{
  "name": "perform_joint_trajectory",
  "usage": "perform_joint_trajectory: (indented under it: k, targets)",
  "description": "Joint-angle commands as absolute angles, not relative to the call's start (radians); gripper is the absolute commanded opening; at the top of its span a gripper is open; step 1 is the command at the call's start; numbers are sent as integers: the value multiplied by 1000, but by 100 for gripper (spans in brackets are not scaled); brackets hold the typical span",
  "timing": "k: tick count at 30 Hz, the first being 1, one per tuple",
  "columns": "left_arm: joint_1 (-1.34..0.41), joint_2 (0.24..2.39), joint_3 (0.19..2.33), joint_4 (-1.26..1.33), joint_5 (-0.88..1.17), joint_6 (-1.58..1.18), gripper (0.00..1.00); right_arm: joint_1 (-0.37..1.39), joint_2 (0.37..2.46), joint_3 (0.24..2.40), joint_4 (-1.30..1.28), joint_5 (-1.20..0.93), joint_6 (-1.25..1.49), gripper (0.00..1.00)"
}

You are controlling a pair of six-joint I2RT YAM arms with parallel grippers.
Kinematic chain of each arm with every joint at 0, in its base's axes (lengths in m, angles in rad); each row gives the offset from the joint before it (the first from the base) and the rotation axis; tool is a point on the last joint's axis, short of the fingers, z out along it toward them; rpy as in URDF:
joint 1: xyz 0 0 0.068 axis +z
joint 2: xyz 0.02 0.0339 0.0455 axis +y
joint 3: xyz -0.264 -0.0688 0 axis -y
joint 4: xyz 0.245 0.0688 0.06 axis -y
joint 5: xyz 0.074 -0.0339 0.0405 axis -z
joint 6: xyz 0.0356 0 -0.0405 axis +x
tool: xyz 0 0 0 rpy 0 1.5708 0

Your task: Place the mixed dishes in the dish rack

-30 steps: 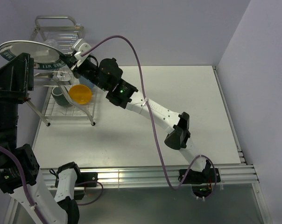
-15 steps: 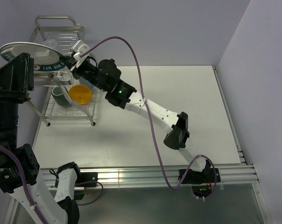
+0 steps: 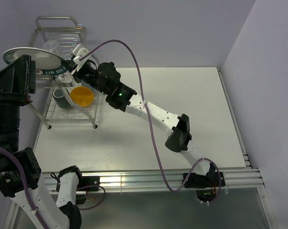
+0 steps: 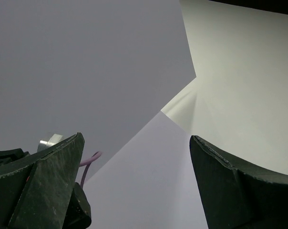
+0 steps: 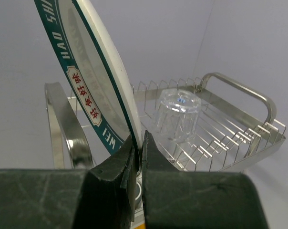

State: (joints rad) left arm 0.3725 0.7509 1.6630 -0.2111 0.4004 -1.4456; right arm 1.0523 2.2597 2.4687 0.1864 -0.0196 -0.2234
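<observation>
My right gripper (image 3: 73, 65) is shut on the rim of the white plate with the dark green lettered rim (image 3: 33, 58) and holds it tilted above the chrome dish rack (image 3: 58, 20). In the right wrist view the plate (image 5: 94, 81) stands on edge between the fingers (image 5: 127, 164). The small clear glass (image 5: 178, 114) sits upside down on the rack's upper tier (image 5: 239, 131). The orange-yellow bowl (image 3: 82, 96) and the dark green-grey mug (image 3: 63, 99) sit in the lower tier. The light blue cup is hidden behind the arm. My left gripper (image 4: 136, 137) is open and empty, raised at the far left (image 3: 17, 78).
The rack stands at the table's far left corner, close to the back wall (image 3: 172, 28). The white table (image 3: 182, 90) stretches to the right of it. A purple cable (image 3: 134, 57) arcs over the right arm.
The right gripper has carried the plate a little down and to the right over the rack, and the right forearm has shifted slightly left. The left arm has not moved.
</observation>
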Motion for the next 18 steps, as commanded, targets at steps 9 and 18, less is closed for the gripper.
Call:
perform_joint_trajectory:
  k: [9,18]
  targets:
    - [370,729,1646,-201,387,-1466,99,1029,2276,2503,282,-21,-192,0]
    - [370,719,1628,-206,382,-1476,99,1029,2266,2473,259,-74,-193,0]
